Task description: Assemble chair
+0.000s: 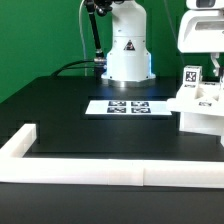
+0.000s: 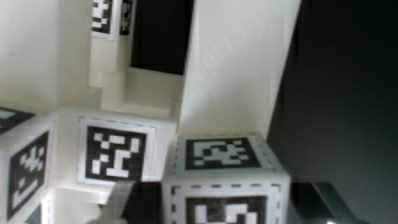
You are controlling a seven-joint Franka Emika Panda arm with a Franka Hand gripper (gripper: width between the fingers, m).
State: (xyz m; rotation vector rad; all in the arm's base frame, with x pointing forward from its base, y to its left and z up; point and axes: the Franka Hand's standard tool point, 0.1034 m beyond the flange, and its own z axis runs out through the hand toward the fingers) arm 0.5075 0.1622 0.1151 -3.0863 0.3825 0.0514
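Observation:
The chair (image 1: 200, 108) is a chunky white assembly of blocky parts at the exterior view's right, on the black table. My gripper (image 1: 198, 72) hangs right above it, shut on a cube-ended piece (image 1: 190, 76) with a black-and-white tag that stands on top of the assembly. The wrist view looks down on this tagged cube end (image 2: 222, 185), which sits between my dark fingers (image 2: 338, 205), with the gripper (image 2: 217, 206) closed around it. Beside it are another tagged block (image 2: 111, 150) and upright white bars (image 2: 228, 70) of the chair.
The marker board (image 1: 128, 106) lies flat on the table in front of the robot's white base (image 1: 128, 55). A long low white border rail (image 1: 100, 170) runs along the near edge and turns a corner at the exterior view's left. Green wall behind.

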